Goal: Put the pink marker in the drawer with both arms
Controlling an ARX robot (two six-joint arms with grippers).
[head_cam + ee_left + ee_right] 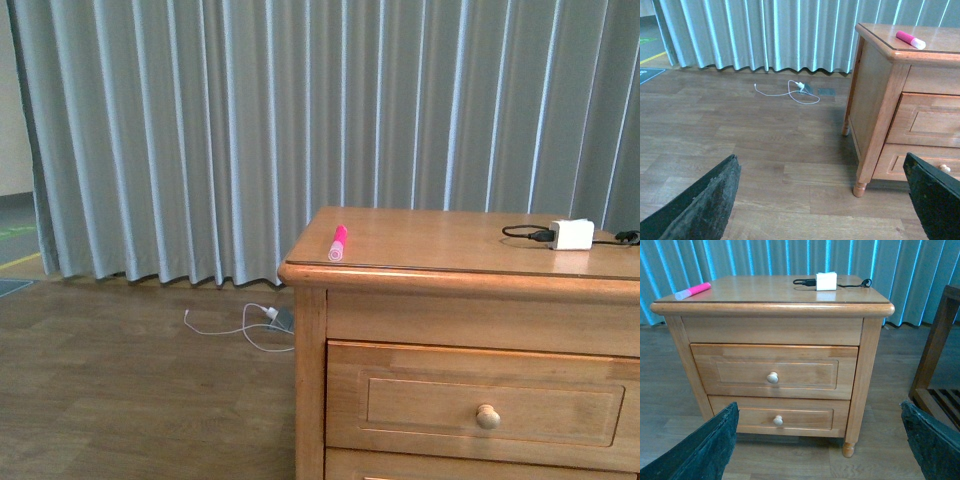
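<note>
White charger on dresser top; white cable on floor near curtain.

You have no text, label, brand or number to read here. The marker and charger show no legible print. The floor marking, at nine o'clock in the front view, is too small to make out.
</note>
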